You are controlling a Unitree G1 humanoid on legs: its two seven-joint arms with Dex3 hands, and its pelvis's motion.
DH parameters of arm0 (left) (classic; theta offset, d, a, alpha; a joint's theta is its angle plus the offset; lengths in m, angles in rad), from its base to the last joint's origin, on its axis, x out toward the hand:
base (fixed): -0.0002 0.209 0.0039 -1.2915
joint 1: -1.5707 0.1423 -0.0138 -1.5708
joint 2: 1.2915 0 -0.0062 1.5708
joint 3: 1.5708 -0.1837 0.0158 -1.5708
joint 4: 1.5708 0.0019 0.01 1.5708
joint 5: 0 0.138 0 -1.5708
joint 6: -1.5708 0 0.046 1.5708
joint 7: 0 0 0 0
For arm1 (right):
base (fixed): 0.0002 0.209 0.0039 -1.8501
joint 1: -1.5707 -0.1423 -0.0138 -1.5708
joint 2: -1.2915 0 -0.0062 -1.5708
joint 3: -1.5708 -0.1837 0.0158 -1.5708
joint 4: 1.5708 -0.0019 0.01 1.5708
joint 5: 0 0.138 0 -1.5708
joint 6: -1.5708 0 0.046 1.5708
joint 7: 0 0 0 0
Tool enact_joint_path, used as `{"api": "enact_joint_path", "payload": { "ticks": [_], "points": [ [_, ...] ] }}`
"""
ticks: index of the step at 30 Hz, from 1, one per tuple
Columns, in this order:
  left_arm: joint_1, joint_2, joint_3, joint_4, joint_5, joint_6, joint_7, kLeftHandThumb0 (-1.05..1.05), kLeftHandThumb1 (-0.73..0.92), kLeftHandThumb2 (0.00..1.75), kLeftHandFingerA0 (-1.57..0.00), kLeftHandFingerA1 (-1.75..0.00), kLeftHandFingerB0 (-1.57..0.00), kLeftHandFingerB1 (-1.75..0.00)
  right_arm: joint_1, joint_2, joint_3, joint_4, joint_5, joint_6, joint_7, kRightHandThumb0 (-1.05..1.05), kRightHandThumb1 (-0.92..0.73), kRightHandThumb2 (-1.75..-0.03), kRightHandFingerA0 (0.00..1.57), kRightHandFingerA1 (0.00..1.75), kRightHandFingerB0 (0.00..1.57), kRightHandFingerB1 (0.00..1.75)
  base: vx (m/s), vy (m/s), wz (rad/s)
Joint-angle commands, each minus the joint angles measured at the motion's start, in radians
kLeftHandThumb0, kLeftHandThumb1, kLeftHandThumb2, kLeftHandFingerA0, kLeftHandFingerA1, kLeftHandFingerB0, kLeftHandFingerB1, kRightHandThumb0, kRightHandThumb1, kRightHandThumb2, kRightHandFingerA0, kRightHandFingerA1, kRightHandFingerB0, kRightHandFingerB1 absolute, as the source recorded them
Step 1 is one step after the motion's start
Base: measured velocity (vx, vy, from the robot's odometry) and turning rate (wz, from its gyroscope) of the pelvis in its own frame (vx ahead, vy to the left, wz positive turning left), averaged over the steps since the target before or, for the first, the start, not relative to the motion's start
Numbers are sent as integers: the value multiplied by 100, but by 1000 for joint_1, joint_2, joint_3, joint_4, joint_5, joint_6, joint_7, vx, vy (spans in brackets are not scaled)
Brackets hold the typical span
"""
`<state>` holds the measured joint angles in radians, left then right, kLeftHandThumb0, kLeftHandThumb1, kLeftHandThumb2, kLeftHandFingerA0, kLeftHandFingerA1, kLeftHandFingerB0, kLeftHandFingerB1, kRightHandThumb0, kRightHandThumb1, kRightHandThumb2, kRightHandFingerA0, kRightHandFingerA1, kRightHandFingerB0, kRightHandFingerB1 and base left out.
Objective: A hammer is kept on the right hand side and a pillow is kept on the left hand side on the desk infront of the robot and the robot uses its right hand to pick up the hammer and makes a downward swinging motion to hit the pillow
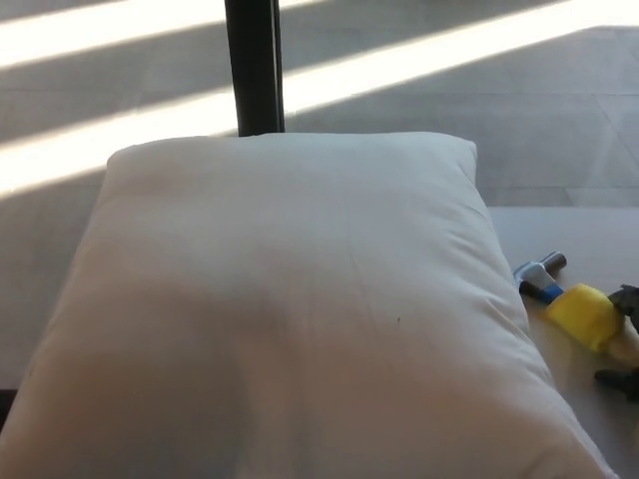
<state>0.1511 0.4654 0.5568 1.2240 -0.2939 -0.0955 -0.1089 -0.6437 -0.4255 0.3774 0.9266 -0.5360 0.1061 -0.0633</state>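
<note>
Saw big white fabric pillow [300, 319] filling left of desk; steel-headed hammer with blue neck, yellow grip [564, 299] lay right, beside it. Black right hand [624, 339] at handle (grasp: couldn't tell).

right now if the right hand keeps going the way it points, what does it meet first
Probably the hammer: the right hand shows only as dark fingertips at the right edge, pointing left at its yellow handle. Beyond lies the pillow. Depth is hard to judge.
</note>
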Motion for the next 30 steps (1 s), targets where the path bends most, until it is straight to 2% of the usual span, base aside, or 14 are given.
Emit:
{"api": "enact_joint_path", "payload": {
  "ticks": [1, 5, 6, 7, 9, 10, 12, 17, 18, 19, 21, 24, 26, 30],
  "points": [
    [-2, 10, -5, -7, 3, -26, 8, -67, 74, 62, -77, -55, -68, -45, 11, 8, 44, 77, -30, 39, 93, -48, -60, -57, 66, 77, 28, 35, 0, 0, 0],
    [-1, 13, -8, 4, 8, -36, -5, -66, 75, 63, -75, -53, -68, -45, 0, -13, 85, 153, -54, 138, 216, -46, -58, -58, 74, 84, 14, 29, 0, 0, 0],
    [-7, 15, -8, 7, 7, -34, -6, -66, 75, 63, -76, -53, -69, -45, -5, -14, 86, 180, -51, 143, 223, -52, -46, -75, 64, 76, 11, 40, 0, 0, 0],
    [-7, 14, -8, 5, 6, -34, -7, -66, 74, 62, -76, -54, -68, -44, -5, -15, 89, 186, -51, 146, 226, -47, -57, -57, 73, 83, 18, 31, 0, 0, 0],
    [-11, 14, -9, 4, 7, -30, -9, -65, 74, 63, -75, -53, -70, -45, 4, -20, 89, 203, -44, 152, 224, -46, -57, -57, 73, 82, 16, 33, 0, 0, 0],
    [-13, 13, -12, 8, 11, -36, -6, -65, 73, 62, -77, -54, -72, -46, 15, -22, 97, 214, -49, 163, 236, -54, -45, -76, 86, 90, 13, 44, 0, 0, 0],
    [-13, 14, -19, 8, 17, -35, -9, -67, 73, 63, -75, -53, -72, -46, 16, -12, 94, 225, -41, 183, 247, -43, -58, -58, 80, 97, 13, 31, 0, 0, 0],
    [-15, 15, -25, 9, 19, -36, -7, -66, 74, 63, -75, -53, -72, -46, -4, 13, 125, 241, -60, 187, 272, -37, -60, -58, 69, 91, 48, 41, 0, 0, 0],
    [-15, 13, -22, 5, 15, -35, -4, -66, 74, 62, -76, -54, -74, -46, -21, 29, 133, 253, -64, 212, 288, -39, -48, -86, 78, 90, 51, 59, 0, 0, 0],
    [-14, 14, -20, 4, 11, -33, -8, -67, 73, 62, -75, -54, -73, -46, -17, 35, 122, 233, -52, 220, 270, -27, -58, -56, 83, 92, 62, 49, 0, 0, 0],
    [-13, 14, -25, 2, 15, -36, -8, -67, 74, 62, -75, -53, -73, -46, -24, 48, 136, 234, -63, 201, 254, -26, -64, -59, 84, 109, 56, 50, 0, 0, 0],
    [-12, 12, -26, -4, 13, -38, -11, -69, 75, 63, -75, -54, -75, -47, -31, 69, 161, 231, -79, 189, 246, -30, -76, -62, 54, 87, 39, 43, 0, 0, 0],
    [-13, 10, -30, -6, 16, -41, -8, -68, 76, 63, -75, -54, -75, -47, -21, 61, 178, 225, -89, 152, 240, -29, -76, -62, 53, 82, 42, 46, 0, 0, 0],
    [-10, 9, -33, -12, 17, -49, -12, -69, 77, 63, -74, -55, -76, -47, -11, 55, 181, 209, -86, 131, 228, -31, -72, -61, 53, 105, 46, 50, 0, 0, 0]
  ]
}}
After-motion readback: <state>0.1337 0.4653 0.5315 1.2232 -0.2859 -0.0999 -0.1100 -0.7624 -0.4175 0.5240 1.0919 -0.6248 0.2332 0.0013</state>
